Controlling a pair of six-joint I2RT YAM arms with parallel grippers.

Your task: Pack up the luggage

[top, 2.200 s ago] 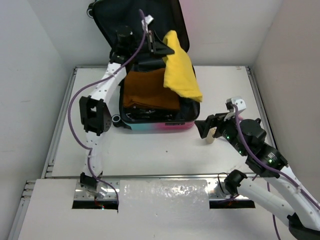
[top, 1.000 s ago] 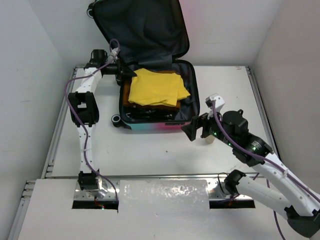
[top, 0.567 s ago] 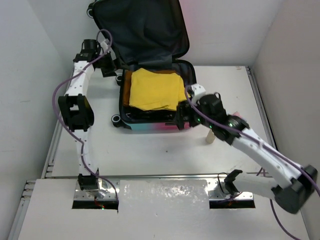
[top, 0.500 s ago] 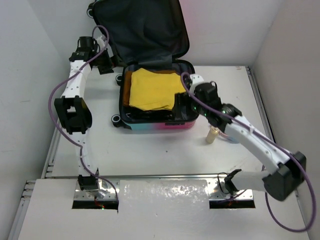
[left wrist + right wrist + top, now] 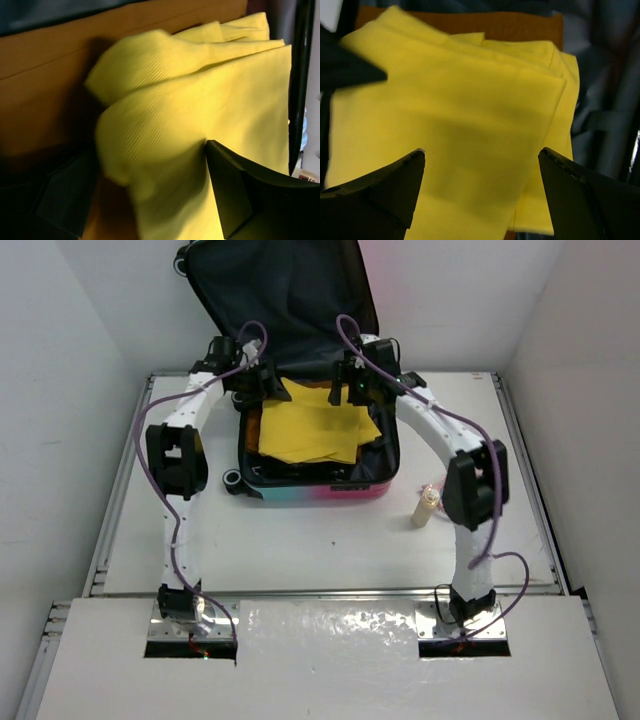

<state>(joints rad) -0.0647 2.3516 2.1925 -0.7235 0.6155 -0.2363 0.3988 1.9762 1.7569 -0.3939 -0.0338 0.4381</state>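
Pink-to-teal hard-shell suitcase (image 5: 312, 492) open on white bench (image 5: 300, 540); left hand (image 5: 262, 384) and right hand (image 5: 351, 388) over its rear edge, both released, fingers spread above folded yellow cloth (image 5: 320, 427) inside.

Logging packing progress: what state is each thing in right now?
luggage: open, lid upright.
yellow cloth: folded, lying on top inside.
orange cloth: flat beneath the yellow one.
small bottle: upright, outside the luggage.
left gripper: open over the yellow cloth.
right gripper: open over it too.
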